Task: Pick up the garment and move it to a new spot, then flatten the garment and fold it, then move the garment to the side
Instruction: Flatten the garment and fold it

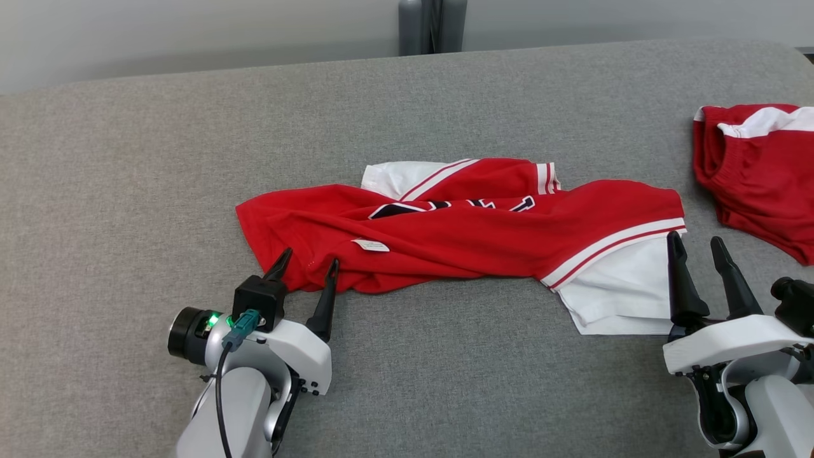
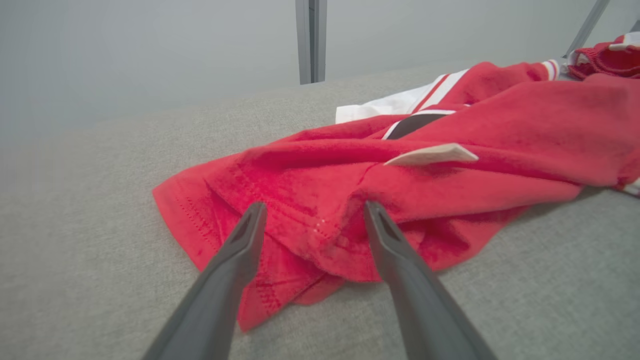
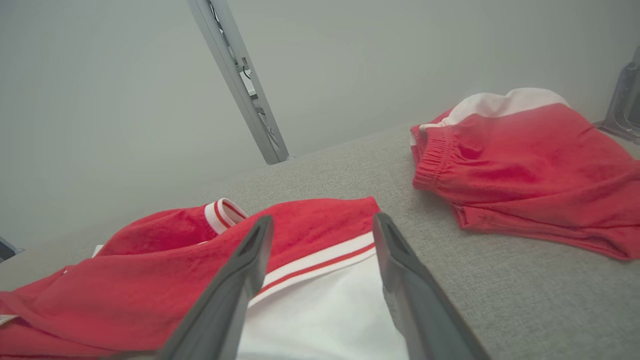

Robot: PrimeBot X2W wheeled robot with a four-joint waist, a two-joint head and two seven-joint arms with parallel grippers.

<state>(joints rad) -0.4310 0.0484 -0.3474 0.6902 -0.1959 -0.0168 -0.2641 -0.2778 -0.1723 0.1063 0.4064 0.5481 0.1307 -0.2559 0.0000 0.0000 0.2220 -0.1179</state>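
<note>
Grey table point(image 1: 127, 191), garment point(image 1: 458, 242) lying left-right

The garment point(image 1: 458, 242) is red with white panels, striped trim and black lettering. Right of the dark-fingered right gripper point(image 1: 695, 238), the second garment point(image 1: 757, 159) is red and white.

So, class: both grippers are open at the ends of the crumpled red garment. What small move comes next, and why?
Probably close just the left gripper on the cloth: the left gripper straddles a red fold of the garment, the right gripper brackets its white end, and nothing is held yet.
</note>
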